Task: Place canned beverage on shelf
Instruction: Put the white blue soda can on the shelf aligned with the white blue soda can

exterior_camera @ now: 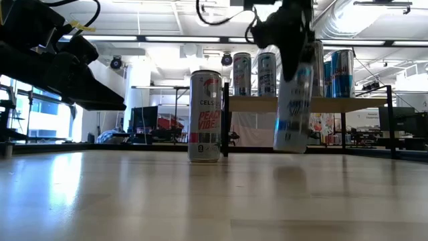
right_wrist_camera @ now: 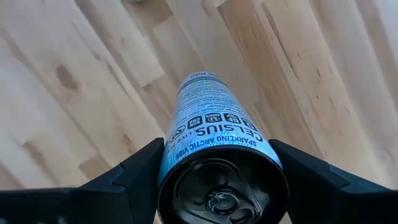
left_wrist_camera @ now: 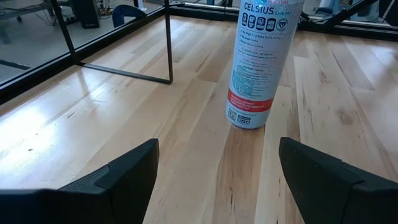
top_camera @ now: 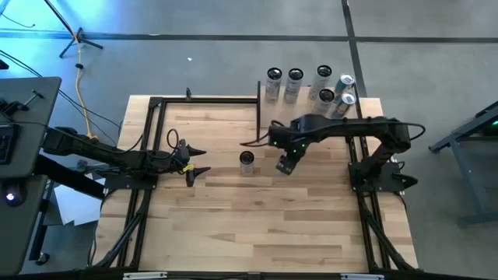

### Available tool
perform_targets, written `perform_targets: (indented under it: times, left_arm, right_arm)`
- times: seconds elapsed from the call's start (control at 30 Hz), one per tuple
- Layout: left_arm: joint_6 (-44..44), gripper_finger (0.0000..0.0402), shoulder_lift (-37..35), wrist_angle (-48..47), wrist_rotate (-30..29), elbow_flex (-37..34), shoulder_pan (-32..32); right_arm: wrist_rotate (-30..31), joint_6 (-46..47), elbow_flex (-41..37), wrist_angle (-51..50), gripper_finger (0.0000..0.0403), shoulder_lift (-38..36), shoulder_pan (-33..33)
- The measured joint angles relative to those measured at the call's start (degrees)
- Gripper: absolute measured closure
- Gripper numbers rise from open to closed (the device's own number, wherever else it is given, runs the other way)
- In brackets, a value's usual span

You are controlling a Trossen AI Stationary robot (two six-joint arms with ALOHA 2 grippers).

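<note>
My right gripper points down over the middle of the table, shut on a blue-and-white Celsius can. A second can with a red-and-white label stands upright on its base on the tabletop, just left of the held can. My left gripper waits open at the table's left, pointing at that standing can. The shelf stands at the far right on black posts, with several cans upright on it. My right gripper pinches the blue can between its two fingers, one on each side of the wall just below the top rim. The fingers come from above, pointing down. The can hangs nearly upright below them, its base a little above the tabletop.
A black metal frame runs along the table's edges, and one thin post of it stands past the red-labelled can. Bare wood lies toward the near edge. Beyond the table, the low view shows a room with desks.
</note>
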Motion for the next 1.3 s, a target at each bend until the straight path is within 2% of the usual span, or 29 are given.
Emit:
perform_targets:
  times: [0.23, 0.77, 0.87, 1.17, 1.3]
  left_arm:
    - [0.0, 0.0096, 0.0, 0.0, 0.0, 0.0, 0.0]
    - [0.0, 0.0096, 0.0, 0.0, 0.0, 0.0, 0.0]
    - [0.0, 0.0096, 0.0, 0.0, 0.0, 0.0, 0.0]
    - [0.0, 0.0096, 0.0, 0.0, 0.0, 0.0, 0.0]
    - [0.0, 0.0096, 0.0, 0.0, 0.0, 0.0, 0.0]
  right_arm:
    - [0.7, 2.1, -5.1, 4.3, 0.0151, -0.2, 0.0]
    - [9.7, 6.9, -3.9, 6.2, 0.0147, 0.5, 0.3]
    - [10.4, 7.4, -3.9, 5.8, 0.0128, 0.5, 0.4]
    - [11.6, 7.3, -3.8, 6.2, 0.0038, 0.4, 0.4]
    - [15.4, 13.0, -3.7, 5.8, 0.0008, -0.1, 1.7]
